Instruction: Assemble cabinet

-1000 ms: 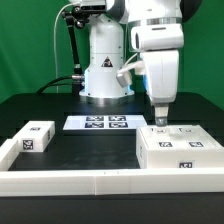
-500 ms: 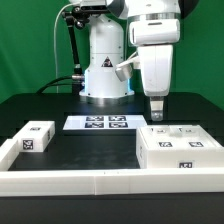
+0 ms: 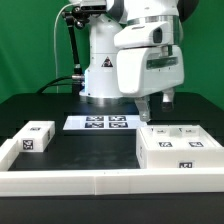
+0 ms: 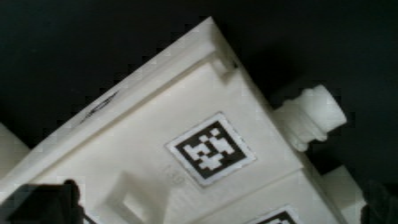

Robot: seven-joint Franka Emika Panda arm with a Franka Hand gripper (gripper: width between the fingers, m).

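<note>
The white cabinet (image 3: 180, 150), boxy with black-and-white tags on its top and front, lies on the black table at the exterior view's right. My gripper (image 3: 157, 106) hangs a little above its far top edge, not touching it, with the wrist turned. In the wrist view the cabinet's tagged face (image 4: 217, 148) fills the lower middle of the picture, with a small white peg (image 4: 317, 108) on its side. My dark fingertips (image 4: 45, 200) show far apart at the picture's corners, with nothing between them. A small matching white block (image 3: 36, 137) sits at the exterior view's left.
The marker board (image 3: 103, 123) lies flat at the back middle, in front of the robot's white base (image 3: 105, 70). A long low white frame rail (image 3: 100, 183) runs along the front edge and up the left side beside the block.
My gripper has stayed above the cabinet's top and the wrist has rotated, so the hand's wide side now faces the exterior camera. The cabinet and block have not moved.
</note>
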